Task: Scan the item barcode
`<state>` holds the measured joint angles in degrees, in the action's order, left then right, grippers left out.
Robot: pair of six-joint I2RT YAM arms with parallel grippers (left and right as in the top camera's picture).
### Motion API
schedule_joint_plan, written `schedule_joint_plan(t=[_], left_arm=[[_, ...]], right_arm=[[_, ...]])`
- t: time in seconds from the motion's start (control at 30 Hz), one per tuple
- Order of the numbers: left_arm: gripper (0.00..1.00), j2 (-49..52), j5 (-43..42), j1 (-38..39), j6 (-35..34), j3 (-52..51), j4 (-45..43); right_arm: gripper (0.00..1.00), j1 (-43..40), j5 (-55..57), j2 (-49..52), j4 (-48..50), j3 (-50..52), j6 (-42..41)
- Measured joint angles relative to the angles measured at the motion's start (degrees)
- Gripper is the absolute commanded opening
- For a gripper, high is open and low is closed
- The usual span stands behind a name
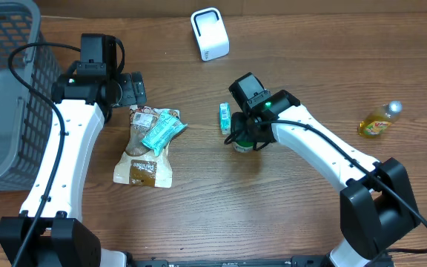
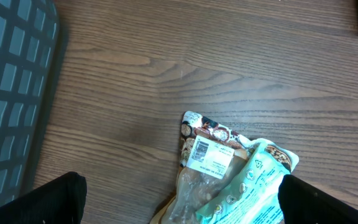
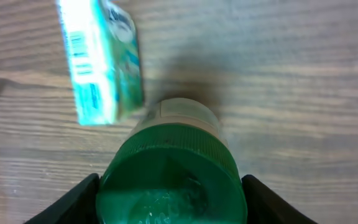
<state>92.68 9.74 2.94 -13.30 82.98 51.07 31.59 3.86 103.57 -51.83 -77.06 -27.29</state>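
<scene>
Green jar lid [image 3: 169,180] fills right tool [image 3: 169,194] gap; teal box [image 3: 101,62] beside

Jar [image 3: 169,177] between fingers of right gripper [image 3: 169,205]; carton [image 3: 101,59] just beside jar, ahead-left. Snack bags [image 2: 229,174] beneath left gripper [image 2: 182,202]; basket [image 2: 11,93] to its left.

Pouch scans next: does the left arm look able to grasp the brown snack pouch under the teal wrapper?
Probably yes: the left fingers hang open by the brown snack pouch, whose labelled top corner lies bare beside the teal wrapper.
</scene>
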Motion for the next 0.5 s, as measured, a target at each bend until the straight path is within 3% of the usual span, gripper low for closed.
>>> schedule_joint_plan(t=[0.1,0.33,0.4,0.47,0.5], left_arm=[[1.0,0.0,0.0,0.0,0.0,0.0,0.0],[0.99,0.0,0.0,0.0,0.0,0.0,0.0],[1.0,0.0,0.0,0.0,0.0,0.0,0.0],[0.99,0.0,0.0,0.0,0.0,0.0,0.0],[0.99,0.0,0.0,0.0,0.0,0.0,0.0]], right_arm=[[0.56,0.0,0.0,0.0,1.0,0.0,7.3],[0.67,0.0,0.0,0.0,-0.1,0.0,23.2],[0.79,0.0,0.0,0.0,-0.7,0.0,26.4],[1.0,0.0,0.1,0.0,-1.0,0.0,29.2],[1.0,0.0,0.0,0.0,-1.1,0.0,30.3]])
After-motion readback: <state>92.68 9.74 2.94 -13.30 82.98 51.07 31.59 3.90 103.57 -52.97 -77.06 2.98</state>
